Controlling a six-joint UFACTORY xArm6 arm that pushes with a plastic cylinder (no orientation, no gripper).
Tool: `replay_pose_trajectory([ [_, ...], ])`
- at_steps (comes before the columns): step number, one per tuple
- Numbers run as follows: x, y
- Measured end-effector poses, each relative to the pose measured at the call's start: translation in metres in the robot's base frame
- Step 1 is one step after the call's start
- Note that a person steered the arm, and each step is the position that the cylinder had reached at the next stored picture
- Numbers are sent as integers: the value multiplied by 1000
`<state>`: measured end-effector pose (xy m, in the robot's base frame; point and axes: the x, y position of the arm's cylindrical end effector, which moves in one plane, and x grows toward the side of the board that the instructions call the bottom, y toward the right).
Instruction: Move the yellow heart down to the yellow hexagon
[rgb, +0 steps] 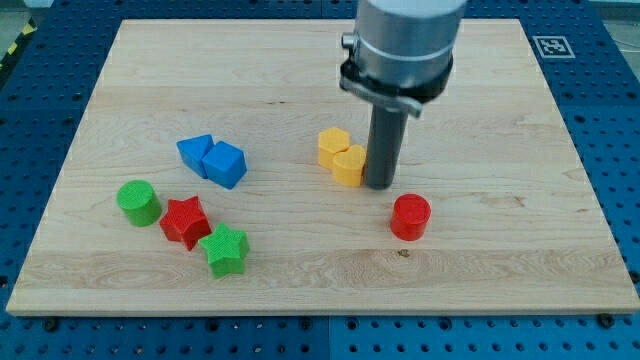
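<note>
Two yellow blocks touch each other near the board's middle. The upper-left one (334, 143) looks like the yellow hexagon. The lower-right one (349, 166) looks like the yellow heart, though its outline is partly hidden by my rod. My tip (379, 186) rests on the board against the right side of the lower-right yellow block. The rod rises straight up from there to the arm's grey body at the view's top.
A red cylinder (410, 216) stands just below and right of my tip. Two blue blocks (196, 152) (226, 164) touch at centre-left. A green cylinder (138, 202), a red star (186, 220) and a green star (225, 250) cluster at lower left.
</note>
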<state>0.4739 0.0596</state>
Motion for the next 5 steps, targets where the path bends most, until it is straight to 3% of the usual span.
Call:
replay_pose_trajectory([
  [2,-6,-23],
  [4,-44,-82],
  [5,-45,-79],
])
